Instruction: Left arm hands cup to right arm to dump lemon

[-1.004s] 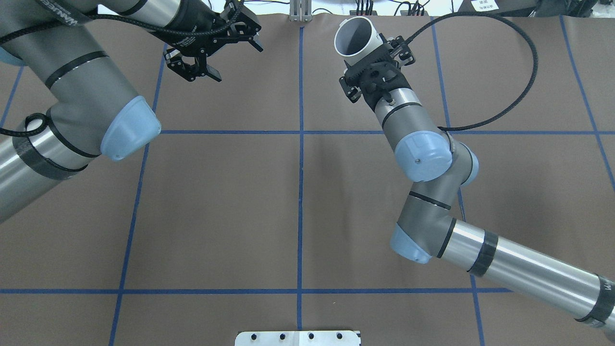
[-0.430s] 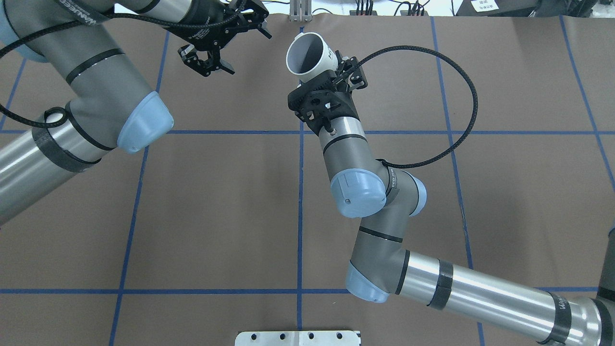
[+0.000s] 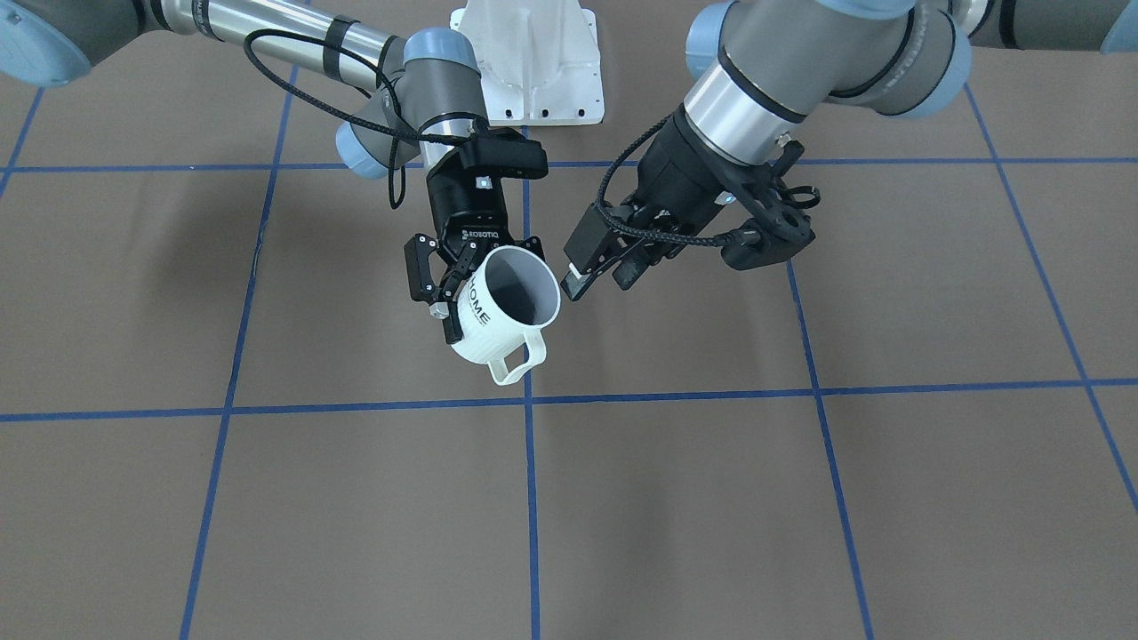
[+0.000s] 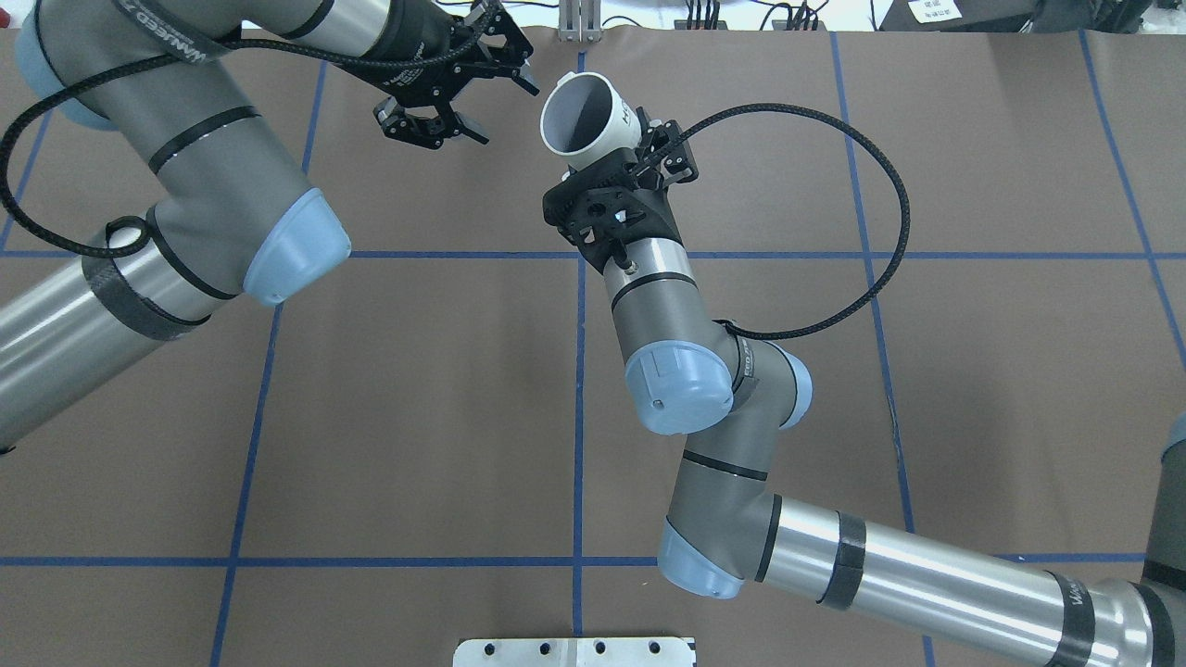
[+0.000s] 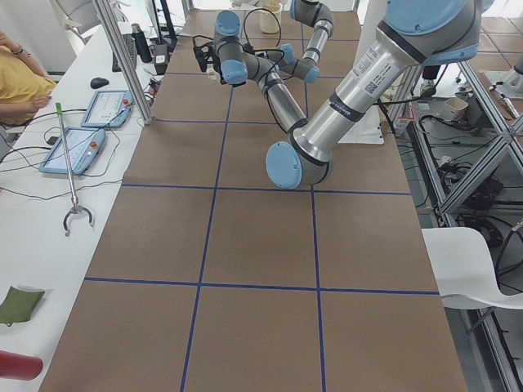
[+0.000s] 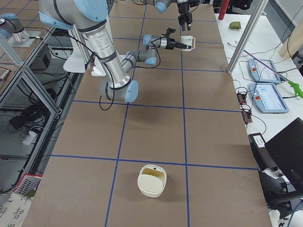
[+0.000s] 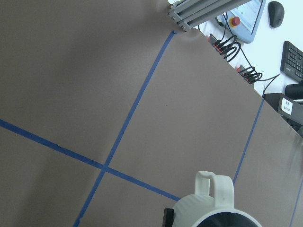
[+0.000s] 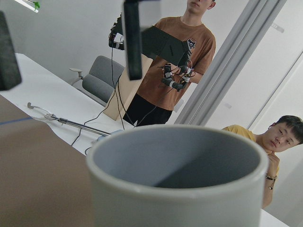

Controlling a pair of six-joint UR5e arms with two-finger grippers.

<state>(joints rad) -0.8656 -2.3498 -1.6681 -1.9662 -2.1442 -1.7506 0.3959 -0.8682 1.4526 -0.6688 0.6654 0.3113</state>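
Observation:
The white "HOME" cup [image 3: 498,320] hangs in the air over the table's far middle, tilted, handle toward the operators' side. Its grey inside shows no lemon. My right gripper [image 3: 458,298], marked ROBOTIQ, is shut on the cup's side wall. The cup also shows in the overhead view [image 4: 584,116], the left wrist view [image 7: 208,210] and the right wrist view [image 8: 175,189]. My left gripper [image 3: 600,280] is open and empty, its fingertips [image 4: 521,74] a short gap from the cup's rim, not touching it. Its dark fingers [image 8: 132,38] show above the cup in the right wrist view.
A cream squarish container [image 6: 151,180] with a yellowish inside stands on the table near the robot's right end. A white base plate [image 3: 533,53] sits at the robot's edge. Blue tape lines grid the brown table [image 4: 417,398]. Operators [image 8: 175,56] stand beyond the far edge.
My right arm has carried the cup leftward to the table's centre line. My left gripper has moved right toward it, staying open. The gap between them has shrunk.

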